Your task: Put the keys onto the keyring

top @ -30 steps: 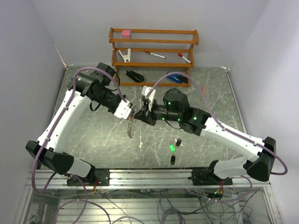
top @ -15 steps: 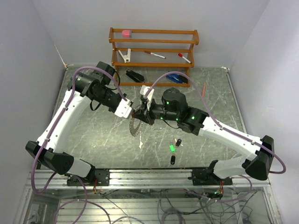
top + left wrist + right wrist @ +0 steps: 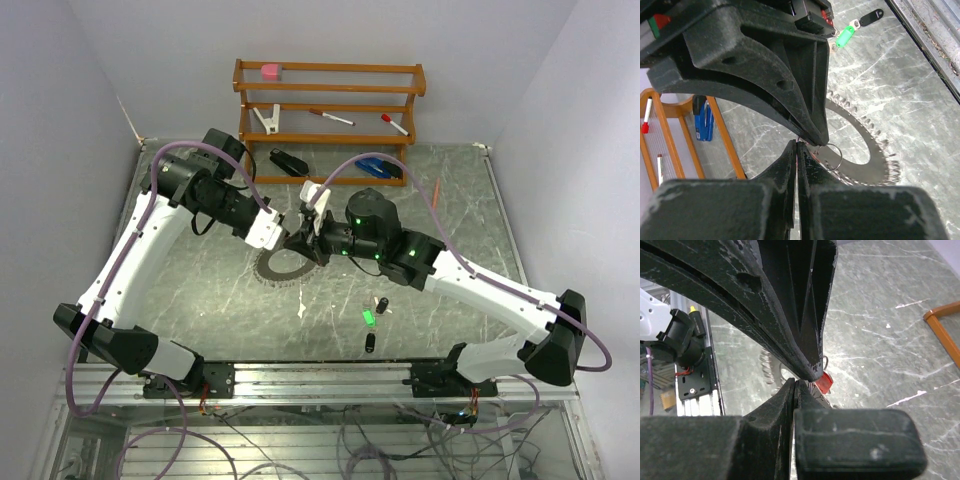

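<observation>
My left gripper (image 3: 288, 238) and right gripper (image 3: 302, 243) meet tip to tip above the table's middle. The keyring (image 3: 266, 274), a large grey jagged ring, spreads out tilted just below them. In the left wrist view my left gripper (image 3: 797, 145) is shut at the keyring's (image 3: 871, 150) edge, next to a small wire loop (image 3: 832, 155). My right gripper (image 3: 795, 383) is shut, with the red key (image 3: 823, 381) just beyond its tips; I cannot tell if it is pinched. A green key (image 3: 368, 317) and two black keys (image 3: 381, 303) (image 3: 369, 343) lie on the table.
A wooden rack (image 3: 330, 100) at the back holds markers, a clip and a pink item. A black stapler (image 3: 288, 162) and a blue object (image 3: 378, 168) lie before it. An orange pencil (image 3: 437, 188) is at the right. A metal rail (image 3: 320, 378) borders the near edge.
The keyring has swung from hanging edge-on to spreading out wide and flatter. The right jaws have closed a little further. Both grippers stayed together, shifting slightly.
</observation>
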Controlling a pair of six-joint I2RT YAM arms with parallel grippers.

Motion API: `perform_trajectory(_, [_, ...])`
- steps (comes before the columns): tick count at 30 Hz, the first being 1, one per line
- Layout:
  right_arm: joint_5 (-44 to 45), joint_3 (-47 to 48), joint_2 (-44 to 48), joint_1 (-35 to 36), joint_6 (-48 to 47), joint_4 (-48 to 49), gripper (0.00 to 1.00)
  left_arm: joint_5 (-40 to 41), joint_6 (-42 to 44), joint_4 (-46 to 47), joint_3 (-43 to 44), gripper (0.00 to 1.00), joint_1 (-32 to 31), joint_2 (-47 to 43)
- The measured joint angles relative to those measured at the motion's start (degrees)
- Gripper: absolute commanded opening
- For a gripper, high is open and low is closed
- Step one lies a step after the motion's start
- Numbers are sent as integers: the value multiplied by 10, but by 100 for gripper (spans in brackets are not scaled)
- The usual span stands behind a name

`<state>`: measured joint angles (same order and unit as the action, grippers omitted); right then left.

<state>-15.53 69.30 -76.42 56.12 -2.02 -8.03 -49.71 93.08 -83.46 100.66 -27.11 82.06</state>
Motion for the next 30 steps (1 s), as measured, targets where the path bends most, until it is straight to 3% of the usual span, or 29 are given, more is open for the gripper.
perform_trajectory(3, [12, -1, 7, 2, 0, 0, 2, 0, -2, 2, 0, 7, 0, 0])
perform_trajectory(6, [26, -2, 19, 2, 6, 0, 23, 0, -7, 9, 0, 7, 0, 0])
perform_trajectory(8, [31, -4, 29, 2, 8, 0, 28, 0, -11, 17, 0, 7, 0, 0])
perform_trajectory(26, [59, -8, 27, 1, 7, 12, 26, -3, -40, 21, 8, 7, -1, 0])
perform_trajectory(28, [58, -9, 27, 1, 7, 14, 22, -5, -42, 21, 8, 7, -1, 0])
perform_trajectory(30, [56, -12, 27, 1, 7, 18, 10, -8, -44, 21, 11, 7, -1, 0])
